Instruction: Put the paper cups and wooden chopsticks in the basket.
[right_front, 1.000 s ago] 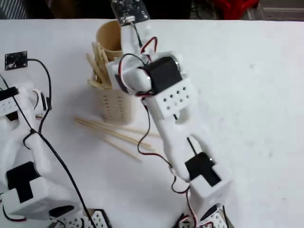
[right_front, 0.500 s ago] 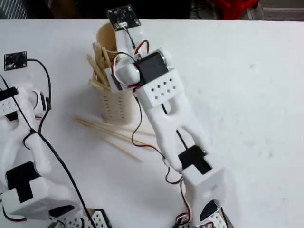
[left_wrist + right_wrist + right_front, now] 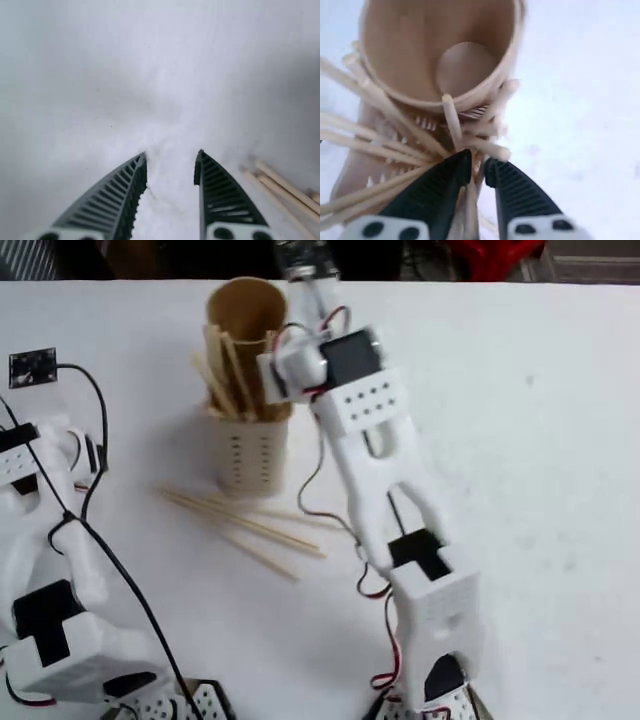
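Right gripper (image 3: pixel 477 161): jaws clenched to a narrow slit with a chopstick (image 3: pixel 469 207) between them, tips right at the basket's mouth, low centre in the right wrist view. Just beyond the tips, bundled chopsticks (image 3: pixel 385 135) fan toward the left edge. Behind them stands the paper cup (image 3: pixel 440 50), mouth open, upper centre.

High view: paper cup (image 3: pixel 245 320) upright in the white perforated basket (image 3: pixel 248 455), upper left of centre. Bundled chopsticks (image 3: pixel 225 370) lean against the cup's left side. The right arm (image 3: pixel 375 460) runs from bottom centre up to the basket's right rim.

Change over the last second: the right arm's wrist has swung rightward off the cup. The cup's rim, half covered before, now shows whole. Basket sits about where it was.

Loose chopsticks (image 3: pixel 240 525) lie on the white table (image 3: pixel 520 420) below the basket, slanting down to the right, unmoved.

Left gripper (image 3: pixel 171 155): jaws spread, nothing between them, over bare table. Ends of the loose chopsticks (image 3: pixel 285 187) show at lower right. Left arm (image 3: pixel 50 570) folded at the left edge, same pose as before.
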Action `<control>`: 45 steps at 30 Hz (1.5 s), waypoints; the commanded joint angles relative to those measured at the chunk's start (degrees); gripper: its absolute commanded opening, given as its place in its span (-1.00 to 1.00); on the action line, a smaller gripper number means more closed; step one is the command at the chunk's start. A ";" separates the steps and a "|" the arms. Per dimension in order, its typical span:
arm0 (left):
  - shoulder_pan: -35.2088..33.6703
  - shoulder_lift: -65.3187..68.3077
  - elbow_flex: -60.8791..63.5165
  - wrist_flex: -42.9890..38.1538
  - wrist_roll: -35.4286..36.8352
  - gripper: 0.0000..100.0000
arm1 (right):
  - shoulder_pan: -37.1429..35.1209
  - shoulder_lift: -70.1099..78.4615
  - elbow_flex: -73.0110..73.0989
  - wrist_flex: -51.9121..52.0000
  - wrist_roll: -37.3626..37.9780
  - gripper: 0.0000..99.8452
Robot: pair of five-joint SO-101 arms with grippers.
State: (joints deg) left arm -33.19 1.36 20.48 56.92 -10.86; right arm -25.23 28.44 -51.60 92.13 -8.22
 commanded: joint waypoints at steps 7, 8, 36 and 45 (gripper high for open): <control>-0.13 -0.04 -2.11 -1.05 0.53 -0.66 | 11.74 -6.20 0.00 -0.84 -2.46 -0.97; -0.13 -0.04 -2.11 -1.05 0.53 -0.66 | 12.26 -6.73 0.00 -0.84 -2.46 -0.97; -0.22 -0.04 -2.11 -0.97 0.18 -0.66 | -4.97 5.05 -2.46 0.13 14.24 -0.33; -0.22 -0.04 -2.11 -0.97 -2.37 -0.66 | -8.04 -0.22 -13.01 6.37 16.53 -0.33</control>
State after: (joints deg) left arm -33.10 1.71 20.48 56.92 -12.44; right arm -33.23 31.96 -61.89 98.02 7.34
